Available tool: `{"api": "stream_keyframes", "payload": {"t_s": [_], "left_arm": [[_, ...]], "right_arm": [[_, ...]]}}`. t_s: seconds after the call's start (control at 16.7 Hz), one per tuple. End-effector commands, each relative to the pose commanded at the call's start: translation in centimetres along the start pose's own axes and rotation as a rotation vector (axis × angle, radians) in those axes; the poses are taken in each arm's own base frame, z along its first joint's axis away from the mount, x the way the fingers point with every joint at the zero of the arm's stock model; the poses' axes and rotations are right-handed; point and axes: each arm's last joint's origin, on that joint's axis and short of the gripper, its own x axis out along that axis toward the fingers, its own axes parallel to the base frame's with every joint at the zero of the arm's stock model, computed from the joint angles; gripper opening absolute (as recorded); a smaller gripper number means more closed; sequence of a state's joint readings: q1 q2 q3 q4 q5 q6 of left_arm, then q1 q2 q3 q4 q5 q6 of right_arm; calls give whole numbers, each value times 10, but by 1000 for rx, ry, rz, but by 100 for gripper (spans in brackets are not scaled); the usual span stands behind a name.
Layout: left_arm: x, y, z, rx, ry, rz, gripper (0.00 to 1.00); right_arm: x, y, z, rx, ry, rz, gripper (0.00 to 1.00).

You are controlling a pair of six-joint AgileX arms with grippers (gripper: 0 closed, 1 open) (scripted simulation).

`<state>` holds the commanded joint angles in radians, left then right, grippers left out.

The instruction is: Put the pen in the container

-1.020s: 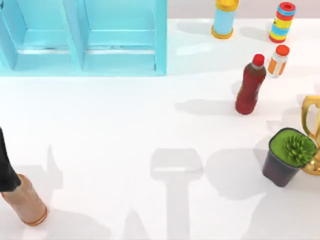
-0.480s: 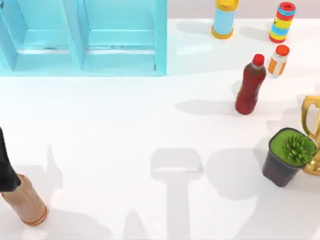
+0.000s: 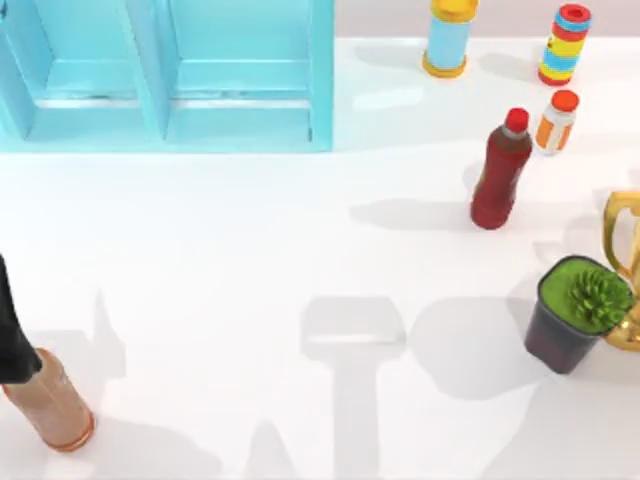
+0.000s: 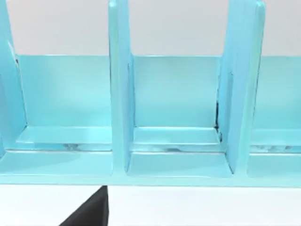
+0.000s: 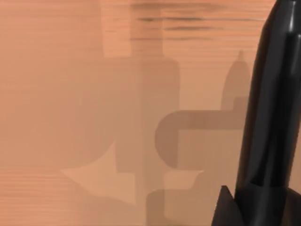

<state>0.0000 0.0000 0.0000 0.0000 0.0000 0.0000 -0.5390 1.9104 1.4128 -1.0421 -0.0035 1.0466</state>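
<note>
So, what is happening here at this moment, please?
Little handling can be seen. The blue container stands at the back of the table's left side, and the left wrist view faces its open compartments. A slim glossy black thing, probably the pen, lies close in the right wrist view over an orange-brown surface. What holds it, I cannot tell.

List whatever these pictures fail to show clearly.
- Top view: black shape above a brown cylinder, cut by the left edge; identity unclear.
- Top view: gold trophy cut by the right edge; container cut by the upper edge.
- Right wrist view: glossy black shaft runs off frame; identity unclear.
- Left wrist view: black wedge cut by the frame.
</note>
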Motion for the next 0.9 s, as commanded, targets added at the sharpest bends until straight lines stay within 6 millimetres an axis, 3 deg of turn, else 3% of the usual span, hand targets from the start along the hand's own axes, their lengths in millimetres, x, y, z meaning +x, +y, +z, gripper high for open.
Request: {"api": "stream_keyframes", "payload": {"t_s": [0.78, 0.9], "left_arm": [[0, 0, 0, 0, 0, 0, 100], [0, 0, 0, 0, 0, 0, 100]], "right_arm": [[0, 0, 0, 0, 0, 0, 98], [0, 0, 0, 0, 0, 0, 100]]}}
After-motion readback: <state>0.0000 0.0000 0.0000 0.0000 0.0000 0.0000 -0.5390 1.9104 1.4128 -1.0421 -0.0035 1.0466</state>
